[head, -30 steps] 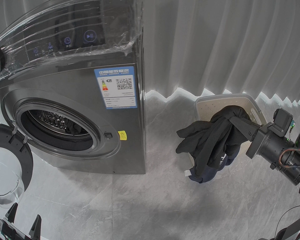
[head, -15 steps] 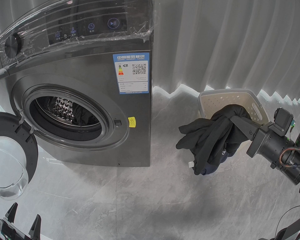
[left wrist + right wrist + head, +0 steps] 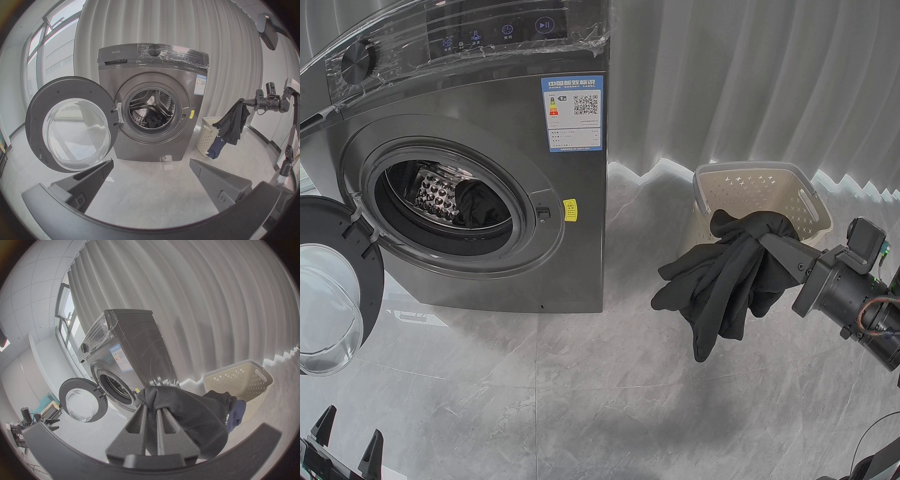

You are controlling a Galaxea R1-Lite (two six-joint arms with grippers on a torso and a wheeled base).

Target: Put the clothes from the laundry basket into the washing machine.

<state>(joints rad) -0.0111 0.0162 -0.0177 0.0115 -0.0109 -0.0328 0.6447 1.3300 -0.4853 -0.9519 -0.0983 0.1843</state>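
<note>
**Right tool holds a black garment up beside the laundry basket**

The right tool (image 3: 767, 239) is clenched on a black garment (image 3: 725, 281). Its two fingers are pressed close together, with a fold of the cloth bunched over the fingertips (image 3: 144, 410). The garment hangs from this grip in the air, with loose ends falling toward the floor (image 3: 581, 387). In the head view it is in front of the laundry basket (image 3: 762, 187), partly covering the near rim of the basket.

The basket is cream-coloured plastic with small star-shaped holes. It stands on the floor to the right of the washing machine (image 3: 487, 106), close to the white curtain (image 3: 750, 81).

In the left wrist view a dark blue cloth (image 3: 217, 150) shows under the black garment, at the side of the basket. I cannot tell if it hangs together with the black garment or lies over the basket rim.

The round door (image 3: 337, 225) of the washing machine is swung wide open to the left. Inside the drum lies a dark piece of clothing (image 3: 481, 203), against the perforated metal wall.

The left tool (image 3: 351, 431) is released, its fingers spread well apart and holding nothing. It is held up well above the floor, in front of the open door and well apart from the basket.
</note>
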